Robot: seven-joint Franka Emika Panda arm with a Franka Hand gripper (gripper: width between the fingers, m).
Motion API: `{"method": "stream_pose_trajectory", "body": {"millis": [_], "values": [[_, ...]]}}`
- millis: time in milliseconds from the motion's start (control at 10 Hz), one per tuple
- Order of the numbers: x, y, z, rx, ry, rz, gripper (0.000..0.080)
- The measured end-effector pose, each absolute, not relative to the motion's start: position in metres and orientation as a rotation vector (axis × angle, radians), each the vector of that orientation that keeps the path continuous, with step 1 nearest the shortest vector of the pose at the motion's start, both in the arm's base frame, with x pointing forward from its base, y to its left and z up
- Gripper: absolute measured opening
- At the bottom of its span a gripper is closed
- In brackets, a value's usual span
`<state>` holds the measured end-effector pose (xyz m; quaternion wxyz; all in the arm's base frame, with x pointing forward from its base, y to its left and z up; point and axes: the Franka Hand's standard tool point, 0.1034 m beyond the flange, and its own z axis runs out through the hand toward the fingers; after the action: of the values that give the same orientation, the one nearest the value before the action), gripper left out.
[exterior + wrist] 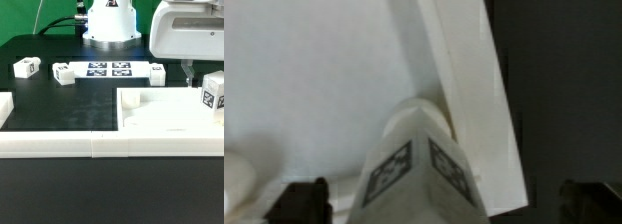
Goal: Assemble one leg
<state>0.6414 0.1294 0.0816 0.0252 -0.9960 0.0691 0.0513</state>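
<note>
A leg (pixel 212 95), a small white block with black-and-white tags, stands upright on the far right part of the large white panel (pixel 160 112). My gripper (pixel 206 72) hangs over it, one dark finger (pixel 188 70) showing to the exterior view's left of the leg. In the wrist view the leg (pixel 423 165) sits between my two fingertips (pixel 304 203), with a gap on each side. The gripper (pixel 446 205) is open around the leg, with the panel (pixel 313 80) behind it.
Three more small tagged legs lie at the back: one (pixel 25 67), one (pixel 62 73) and one (pixel 157 70). The marker board (pixel 108 70) lies between them. Long white border rails (pixel 60 146) run along the front. The robot base (pixel 108 25) stands behind.
</note>
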Motion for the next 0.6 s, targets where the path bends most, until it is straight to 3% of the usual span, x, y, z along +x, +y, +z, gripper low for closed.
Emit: {"method": "stream_pose_trajectory", "body": {"millis": [600], "values": [[0.6442,0.1236,0.0805,-3.015,-0.573,0.104,0.0649]]}}
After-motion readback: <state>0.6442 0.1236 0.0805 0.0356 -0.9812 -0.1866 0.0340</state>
